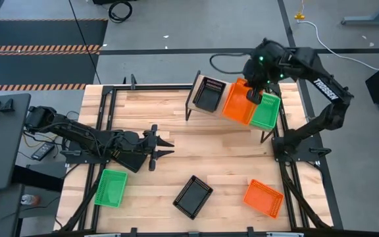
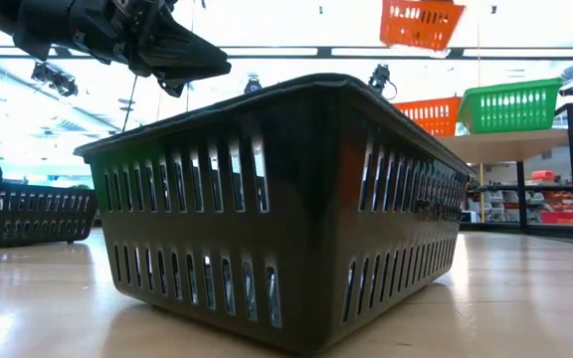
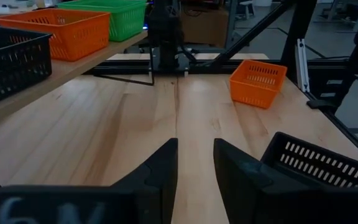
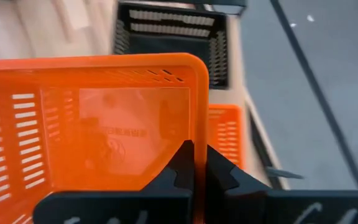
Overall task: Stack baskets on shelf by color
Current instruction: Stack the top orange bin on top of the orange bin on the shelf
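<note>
Slatted tabletop (image 1: 176,151) under bright ceiling lights, with the shelf (image 1: 235,115) along its far edge: I am holding an orange basket (image 1: 237,99) above it.

My right tool (image 4: 193,165) is clamping the rim of that orange basket, lifting it over the shelf's middle, above another orange basket (image 4: 224,140) sitting there. A black basket (image 1: 209,93) is resting on the shelf's left end and a green basket (image 1: 266,112) on its right end. My left tool (image 1: 160,149) is hovering in front of the shelf, fingers narrowly parted and gripping nothing. Farther out from the shelf, a second green basket (image 1: 110,187), a second black basket (image 1: 193,196) and a third orange basket (image 1: 263,197) are lying on the tabletop.
</note>
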Tool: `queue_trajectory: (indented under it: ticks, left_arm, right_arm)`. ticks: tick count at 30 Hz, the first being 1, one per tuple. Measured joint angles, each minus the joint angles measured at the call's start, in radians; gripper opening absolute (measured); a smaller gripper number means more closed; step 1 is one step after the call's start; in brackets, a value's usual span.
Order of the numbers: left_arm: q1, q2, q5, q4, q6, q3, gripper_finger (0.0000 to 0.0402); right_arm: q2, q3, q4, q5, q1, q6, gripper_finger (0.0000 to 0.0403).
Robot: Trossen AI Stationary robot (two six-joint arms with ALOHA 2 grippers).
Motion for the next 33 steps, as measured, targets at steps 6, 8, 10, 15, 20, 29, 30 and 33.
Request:
queue_trajectory:
  ticks: [6,8,10,15,20,29,30,33]
  left_arm:
    - [0.000,0.000,0.000,0.000,0.001,0.000,0.0110]
    - [0.000,0.000,0.000,0.003,0.012,0.000,0.0110]
    - [0.000,0.000,-0.008,0.017,0.016,0.000,0.0110]
    - [0.013,0.000,-0.024,0.065,0.042,0.000,0.0110]
    - [0.025,0.000,-0.080,0.126,0.068,0.000,0.0110]
    - [0.029,0.000,-0.132,0.202,0.164,0.000,0.0110]
    - [0.032,0.000,-0.132,0.202,0.166,0.000,0.0110]
    - [0.040,0.000,-0.132,0.197,0.166,0.000,0.0110]
  right_arm:
    - [0.003,0.000,0.012,-0.057,-0.146,-0.123,0.0010]
    - [0.003,0.000,0.028,-0.078,-0.181,-0.138,0.0010]
    - [0.003,0.000,0.037,-0.104,-0.211,-0.152,0.0010]
    - [0.012,0.000,0.035,-0.156,-0.266,-0.200,0.0010]
    - [0.065,0.000,0.005,-0.174,-0.300,-0.250,0.0010]
    - [0.191,-0.001,0.001,-0.177,-0.349,-0.307,0.0010]
    - [0.200,-0.001,0.005,-0.178,-0.350,-0.307,0.0010]
    - [0.226,-0.001,-0.008,-0.178,-0.353,-0.307,0.0010]
